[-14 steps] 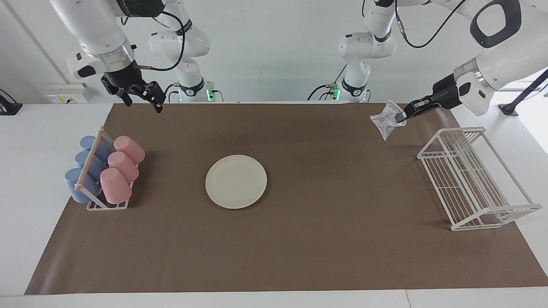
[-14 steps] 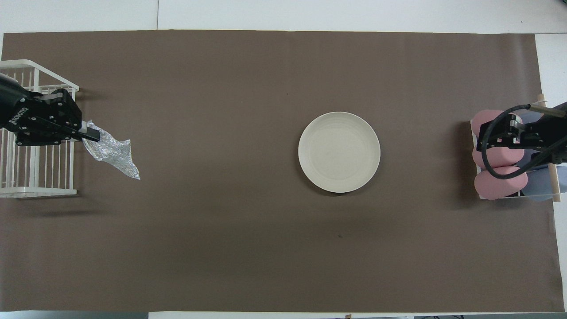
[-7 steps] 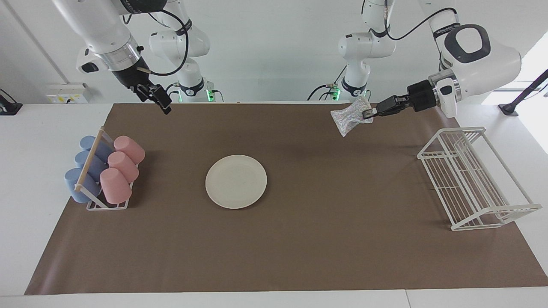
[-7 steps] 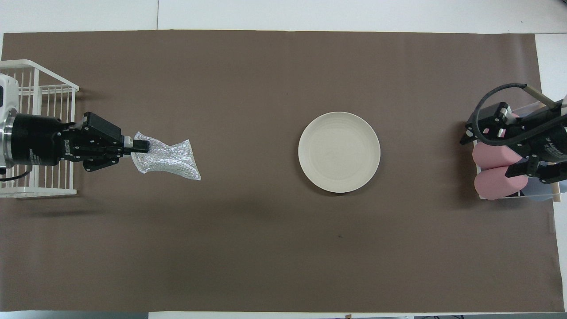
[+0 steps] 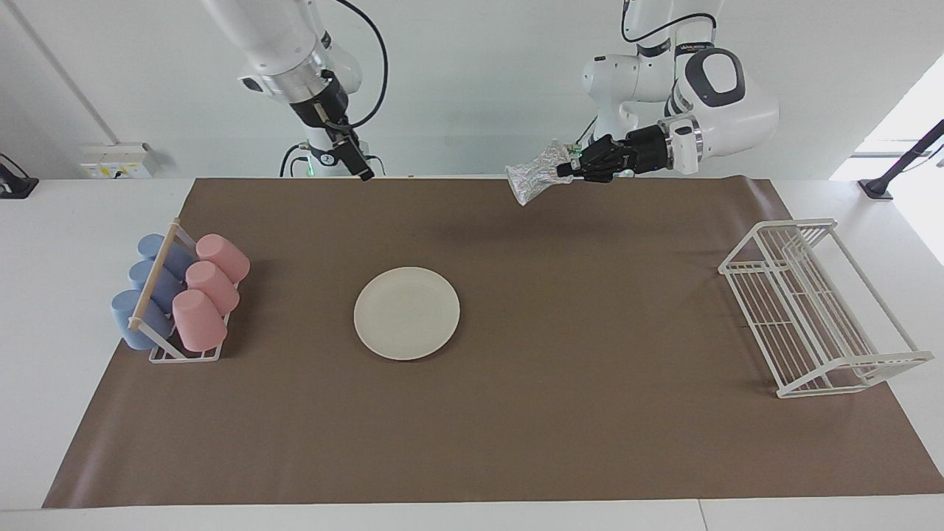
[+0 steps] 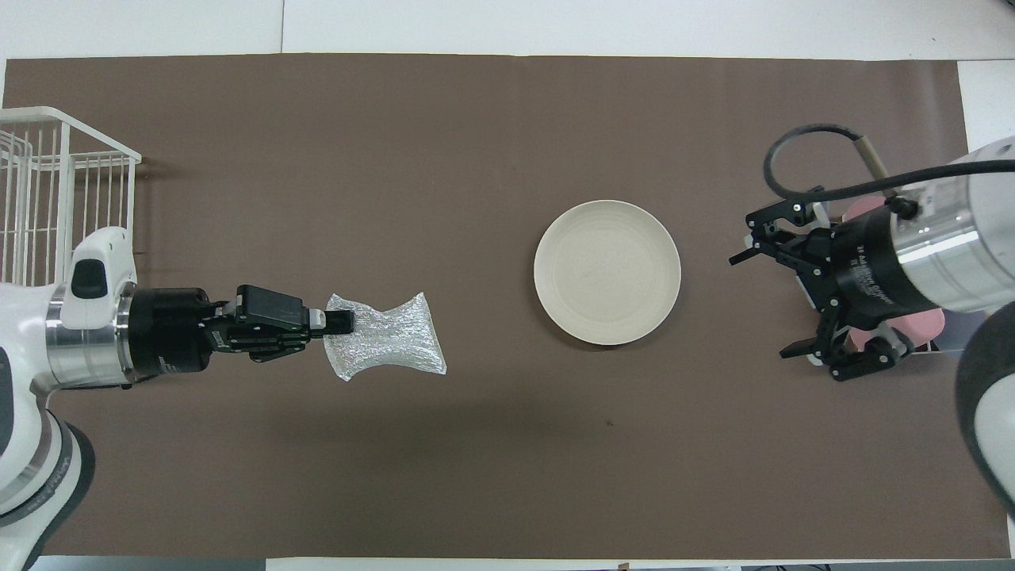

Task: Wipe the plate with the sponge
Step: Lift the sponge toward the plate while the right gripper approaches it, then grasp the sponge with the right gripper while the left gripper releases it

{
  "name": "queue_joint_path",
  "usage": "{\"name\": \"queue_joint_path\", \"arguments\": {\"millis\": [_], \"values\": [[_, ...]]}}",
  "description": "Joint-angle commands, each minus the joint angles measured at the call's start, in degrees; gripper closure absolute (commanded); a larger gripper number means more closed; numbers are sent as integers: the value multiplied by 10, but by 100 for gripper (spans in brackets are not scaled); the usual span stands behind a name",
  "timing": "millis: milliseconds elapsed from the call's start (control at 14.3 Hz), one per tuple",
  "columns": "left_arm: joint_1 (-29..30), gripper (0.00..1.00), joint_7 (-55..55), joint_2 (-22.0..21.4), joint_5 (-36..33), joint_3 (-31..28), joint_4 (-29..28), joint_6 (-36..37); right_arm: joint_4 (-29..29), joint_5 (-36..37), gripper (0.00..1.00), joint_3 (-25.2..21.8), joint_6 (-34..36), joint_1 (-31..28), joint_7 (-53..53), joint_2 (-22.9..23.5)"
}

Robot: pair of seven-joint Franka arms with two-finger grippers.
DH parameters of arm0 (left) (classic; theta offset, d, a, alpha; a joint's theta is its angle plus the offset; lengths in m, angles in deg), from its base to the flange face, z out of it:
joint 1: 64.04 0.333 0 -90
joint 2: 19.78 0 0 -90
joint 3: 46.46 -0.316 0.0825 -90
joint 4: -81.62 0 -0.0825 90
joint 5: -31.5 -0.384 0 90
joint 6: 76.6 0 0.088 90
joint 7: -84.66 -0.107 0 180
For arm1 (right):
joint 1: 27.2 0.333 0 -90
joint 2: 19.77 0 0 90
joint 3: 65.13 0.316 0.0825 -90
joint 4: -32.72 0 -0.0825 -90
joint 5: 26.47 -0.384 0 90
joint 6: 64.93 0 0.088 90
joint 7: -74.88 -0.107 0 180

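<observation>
Brown mat, white table, white wall

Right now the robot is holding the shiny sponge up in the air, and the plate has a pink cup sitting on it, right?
Not quite. The left gripper does hold the sponge up in the air, but the plate has nothing on it. The overhead view shows it bare. The pink cups sit in the cup rack toward the right arm's end of the table.

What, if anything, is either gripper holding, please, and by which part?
The left gripper pinches the silvery, wrinkly sponge by one end, up in the air over the brown mat. The right gripper is open and holds nothing.
</observation>
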Motion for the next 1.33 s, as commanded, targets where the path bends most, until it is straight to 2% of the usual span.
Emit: {"name": "queue_joint_path", "arguments": {"millis": [0,140,210,350,840,980,1259], "values": [[-35,100,-48,-50,35,-6,-54,-33,41,-7,0,9,-13,50,-84,-31],[-54,100,-75,-61,56,-2,-69,-35,74,-6,0,11,-46,74,-112,-48],[-65,100,-86,-75,67,-2,-92,-44,81,-7,0,11,-72,93,-150,-51],[-68,100,-91,-80,92,-2,-102,-49,100,-7,0,11,-137,134,-224,-51],[-74,100,-92,-83,110,-2,-113,-47,183,-7,0,12,-298,222,-283,-60],[-74,100,-93,-83,111,-3,-113,-46,189,-7,0,12,-323,232,-287,-56],[-73,100,-93,-83,110,-4,-113,-45,209,-6,0,12,-330,245,-283,-60]]}}
